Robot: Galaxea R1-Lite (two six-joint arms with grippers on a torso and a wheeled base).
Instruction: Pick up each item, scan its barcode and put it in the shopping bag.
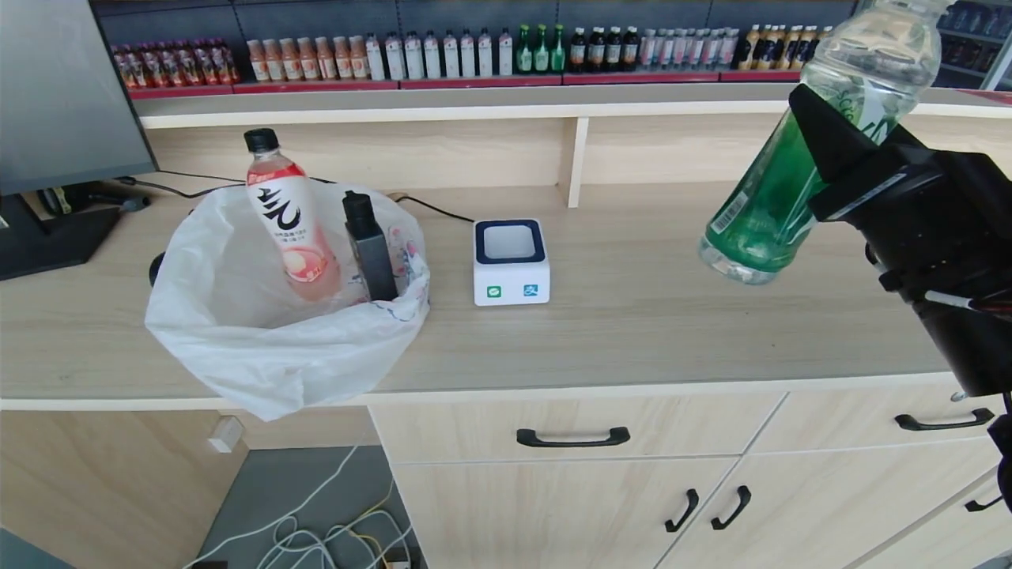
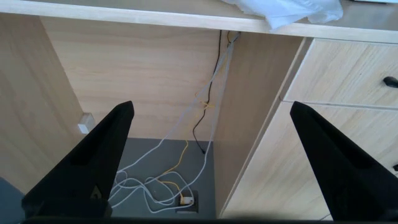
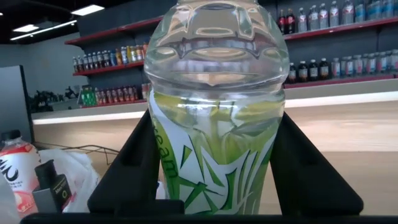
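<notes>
While the right claw (image 1: 842, 142) pinches the green-labelled clear plastic bottle (image 1: 763, 213), tilted base-down, the white box-shaped scanner (image 1: 511, 261) lies leftward below it.

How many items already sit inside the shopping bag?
2: a pink bottle tilted in the middle of the shopping bag, and a dark bottle upright on its right. Smaller items could be hidden lower down.

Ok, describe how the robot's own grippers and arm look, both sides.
The left gripper has two matte black, wedge-shaped fingers tapering to blunt tips, with a faint small mark on one. The right gripper has the same black wedge fingers, on a bulky black wrist housing bearing a pale strip, with thin white and red wires beneath it.
</notes>
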